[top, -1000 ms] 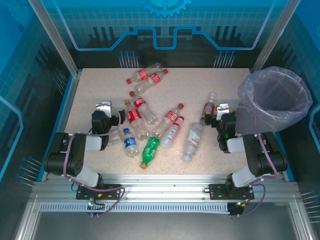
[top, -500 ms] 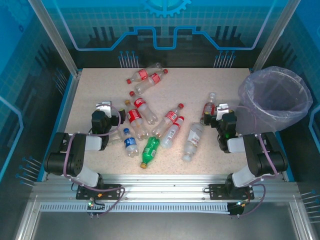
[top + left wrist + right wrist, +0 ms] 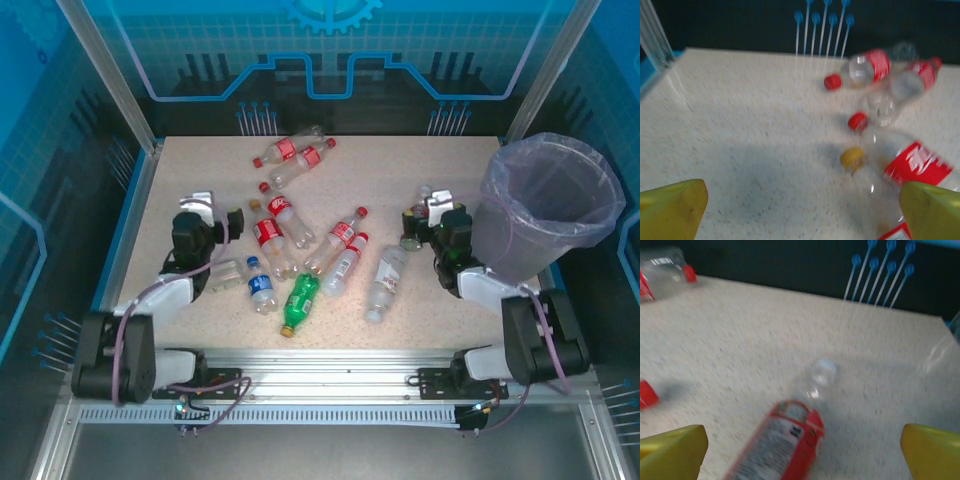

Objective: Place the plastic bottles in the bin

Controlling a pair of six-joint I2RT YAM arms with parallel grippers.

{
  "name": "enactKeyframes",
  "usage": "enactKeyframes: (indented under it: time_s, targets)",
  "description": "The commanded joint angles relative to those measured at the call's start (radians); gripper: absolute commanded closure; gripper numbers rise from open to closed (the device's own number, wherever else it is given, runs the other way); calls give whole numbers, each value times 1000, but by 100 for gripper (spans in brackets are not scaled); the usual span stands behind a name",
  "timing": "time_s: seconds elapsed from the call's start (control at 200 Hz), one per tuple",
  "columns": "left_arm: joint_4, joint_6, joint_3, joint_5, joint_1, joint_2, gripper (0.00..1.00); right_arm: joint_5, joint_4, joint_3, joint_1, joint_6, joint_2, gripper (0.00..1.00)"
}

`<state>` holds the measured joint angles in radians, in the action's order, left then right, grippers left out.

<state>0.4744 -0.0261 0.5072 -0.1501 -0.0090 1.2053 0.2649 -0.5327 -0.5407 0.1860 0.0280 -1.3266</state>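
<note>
The left jaws stand wide apart: in the left wrist view their yellow fingertips (image 3: 671, 209) sit at the two bottom corners with bare table (image 3: 740, 125) between them. Nothing is held. Just ahead and to the right lie a yellow cap (image 3: 852, 158) and a red cap (image 3: 857, 121), each on a clear bottle, with a red label (image 3: 918, 168) beside them. Further back two red-labelled bottles (image 3: 873, 65) lie side by side.

The right jaws are apart as well, their fingertips (image 3: 671, 452) at the bottom corners of the right wrist view. Between them, touching neither, lies a red-labelled bottle (image 3: 782, 447), its clear neck pointing away across the table.

From above, the left arm (image 3: 185, 270) reaches over the left part of the table and the right arm (image 3: 470, 275) over the right. The right jaws hover at the bottle (image 3: 414, 226) that lies just beside the bin (image 3: 540, 235). The bin stands upright at the table's right edge, lined with a crinkled pale-purple bag. The other plastic bottles (image 3: 300, 235) lie scattered on their sides across the middle of the table, among them a green bottle (image 3: 298, 302) and a blue-labelled bottle (image 3: 261, 287) near the front.
</note>
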Motion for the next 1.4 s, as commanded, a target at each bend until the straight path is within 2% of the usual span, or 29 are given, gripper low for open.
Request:
enactKeyframes:
  time_s: [0.0, 0.075, 0.185, 0.255, 0.33, 0.435, 0.5, 0.65, 0.931, 1.156, 1.396]
  targets:
    - [-305, -92, 121, -62, 1, -113, 1, 150, 349, -160, 90, -10, 69, 0]
    - [-495, -183, 218, -58, -9, -129, 1, 233, 609, -309, 142, -105, 59, 0]
    - [-722, -307, 333, -43, -38, -90, 1, 300, 1054, -571, 158, -400, -35, 0]
    - [-811, -346, 394, -9, -57, -41, 1, 321, 1213, -653, 172, -487, -94, 0]
    - [-853, -366, 443, 15, -88, 2, 1, 333, 1295, -708, 188, -518, -153, 3]
    - [-858, -383, 486, 26, -115, 46, 1, 271, 1299, -742, 177, -508, -228, 5]
    - [-845, -415, 505, 86, -115, 64, 1, 231, 1305, -766, 161, -511, -282, 6]
    - [-824, -475, 543, 198, -120, 92, 1, 221, 1284, -797, 125, -525, -366, 9]
    - [-837, -466, 535, 170, -127, 73, 1, 127, 1216, -838, 75, -535, -515, 13]
    - [-830, -470, 522, 161, -126, 71, 1, 78, 1179, -850, 73, -553, -608, 14]
    - [-801, -480, 504, 182, -127, 60, 1, 35, 1135, -818, 72, -576, -644, 23]
